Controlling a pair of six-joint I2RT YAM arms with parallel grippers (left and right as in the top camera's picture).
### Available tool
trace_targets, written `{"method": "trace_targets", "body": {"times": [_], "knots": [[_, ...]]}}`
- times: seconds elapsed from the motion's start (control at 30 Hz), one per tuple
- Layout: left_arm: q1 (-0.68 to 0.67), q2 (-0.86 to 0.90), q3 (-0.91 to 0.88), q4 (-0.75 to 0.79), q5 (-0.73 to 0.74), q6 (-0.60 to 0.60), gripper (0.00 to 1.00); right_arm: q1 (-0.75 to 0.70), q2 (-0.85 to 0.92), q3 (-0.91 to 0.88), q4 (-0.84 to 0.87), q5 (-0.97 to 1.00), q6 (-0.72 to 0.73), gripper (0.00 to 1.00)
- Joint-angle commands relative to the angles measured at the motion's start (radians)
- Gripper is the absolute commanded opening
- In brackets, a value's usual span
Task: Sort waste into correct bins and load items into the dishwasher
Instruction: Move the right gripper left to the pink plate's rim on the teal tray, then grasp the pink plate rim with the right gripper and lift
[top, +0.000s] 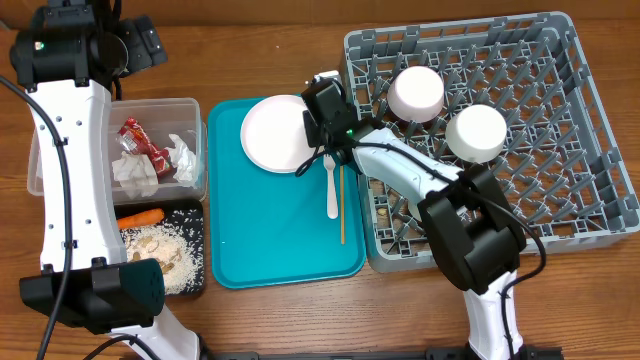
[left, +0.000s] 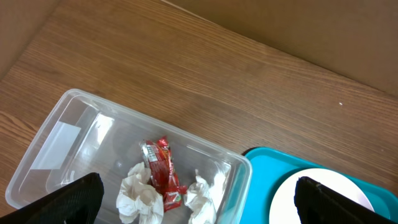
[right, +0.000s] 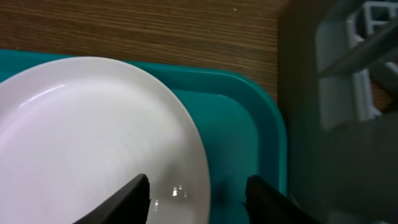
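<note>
Loading step: right hand is straddling the plate rim, spread apart.
Next move: probably closing on the rim, lifting toward the rack.
Left hand: hanging spread wide.

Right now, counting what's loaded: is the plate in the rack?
Out. The plate lies flat on the teal tray, beside the rack.

Setting: robot manipulation bench, staged as a dish-clearing station rather than a working kitchen. Evidence: two white-and-black jointed arms, left arm and right arm, stand over a plain wood-grain table. Kitchen gear is loose props laid side by side: grey dish rack, teal tray, clear tub, black tray
</note>
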Motion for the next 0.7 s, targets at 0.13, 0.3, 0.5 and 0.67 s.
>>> {"method": "trace_targets", "body": {"times": [0.13, 0.3, 0.5, 0.67], "knots": [[0.0, -0.015, 0.024, 0.001, 0.011, -0.01, 1.0, -0.01, 0.055, -0.002, 0.013, -0.064, 0.005, 0.51], [0.0, -0.015, 0.024, 0.001, 0.011, -0.01, 1.0, -0.01, 0.055, -0.002, 0.01, -0.064, 0.005, 0.4], [0.0, -0.015, 0.024, 0.001, 0.011, -0.01, 1.0, -0.008, 0.055, -0.002, -0.006, -0.064, 0.005, 0.25], [0.0, -0.015, 0.024, 0.001, 0.011, -0.01, 1.0, -0.008, 0.055, -0.002, -0.013, -0.064, 0.005, 0.16]]}}
